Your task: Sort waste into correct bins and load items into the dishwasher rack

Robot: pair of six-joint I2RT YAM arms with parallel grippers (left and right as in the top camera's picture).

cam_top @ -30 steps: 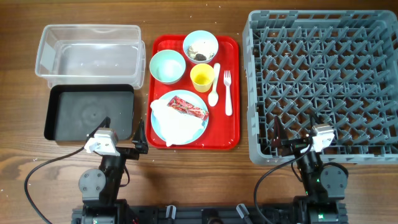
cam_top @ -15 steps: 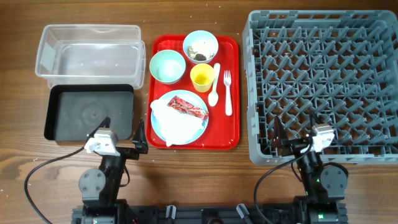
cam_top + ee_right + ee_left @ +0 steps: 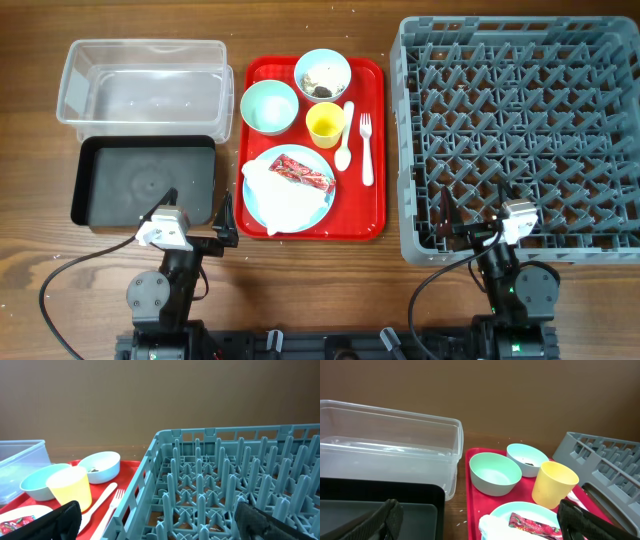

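Note:
On the red tray [image 3: 372, 205] lies a light blue plate [image 3: 258, 205] with a white napkin [image 3: 285, 200] and a red wrapper [image 3: 303, 172] on it. Two pale bowls stand behind: one empty [image 3: 269, 106], one with food scraps [image 3: 322, 74]. A yellow cup [image 3: 325, 124], white spoon [image 3: 345, 135] and fork [image 3: 366, 150] lie beside them. The clear tub [image 3: 145, 82] and black tray [image 3: 145, 180] are at left, the grey rack [image 3: 520, 135] at right. My left gripper [image 3: 226, 222] is open and empty near the tray's front left corner. My right gripper [image 3: 447, 218] is open over the rack's front edge.
The wooden table [image 3: 300, 290] runs in front of everything. In the left wrist view the wrapper [image 3: 535, 525], cup [image 3: 553, 484] and both bowls [image 3: 495, 472] lie ahead. In the right wrist view the rack's pegs [image 3: 225, 485] fill the middle.

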